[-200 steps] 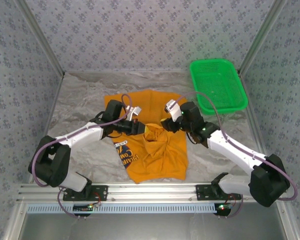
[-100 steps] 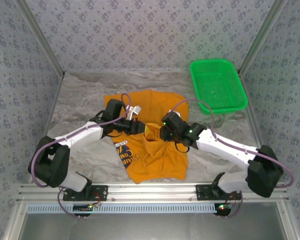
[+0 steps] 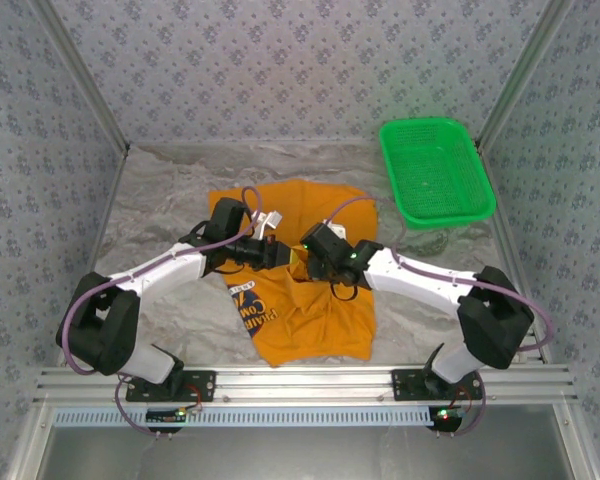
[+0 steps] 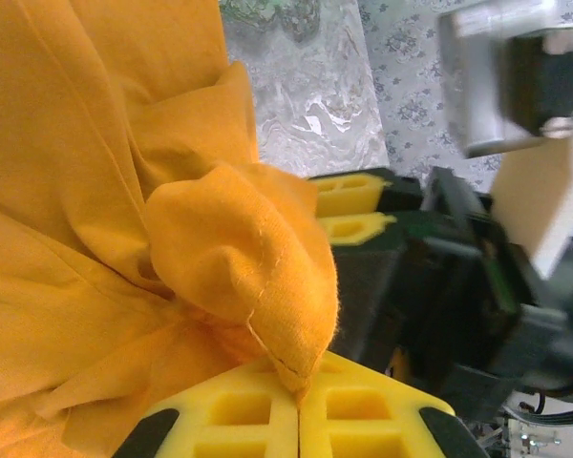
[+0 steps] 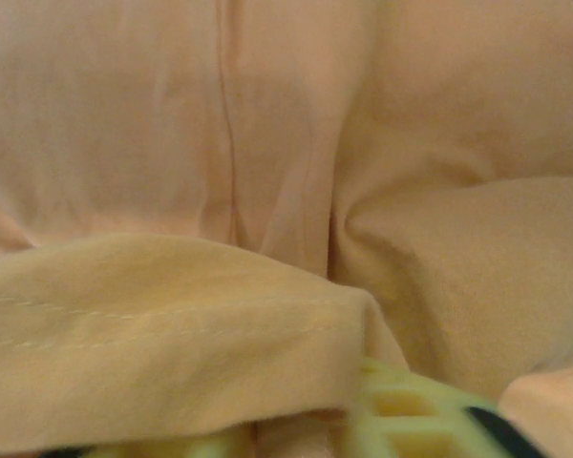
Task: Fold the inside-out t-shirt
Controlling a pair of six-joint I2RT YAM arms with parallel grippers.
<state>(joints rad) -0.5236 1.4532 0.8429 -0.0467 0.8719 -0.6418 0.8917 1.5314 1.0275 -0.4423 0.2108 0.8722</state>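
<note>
1. Top view, change: over the last second the right gripper (image 3: 306, 262) has swung in from the shirt's right side. It now sits just beside the left gripper (image 3: 280, 255), over the middle of the t-shirt (image 3: 315, 315). The left arm has not moved.
2. Top view, layout: the shirt lies mid-table (image 3: 160, 205), crumpled, with the print showing at its near-left. A raised bunch of cloth sits between the two grippers.
3. Top view, count: one t-shirt, one green basket (image 3: 389, 160) at far right, a small gap from the shirt, and two arms.
4. Left wrist: the left gripper (image 4: 299, 412) has its yellow fingers together, pinching a hemmed fold of the t-shirt (image 4: 86, 191). The right gripper (image 4: 353, 211) is right behind that bunch with its fingers nearly together. I can't tell whether cloth is between them.
5. Right wrist: orange cloth (image 5: 267, 181) sits hard against the lens, and a hemmed edge is draped over one yellow finger (image 5: 408, 410). The jaw gap is hidden, so I can't tell if there's a grip.
6. Read: this looks like a second grasp going in next to the first, probably to pull the cloth through or apart. No fold is formed yet, so the task is at an early stage.
</note>
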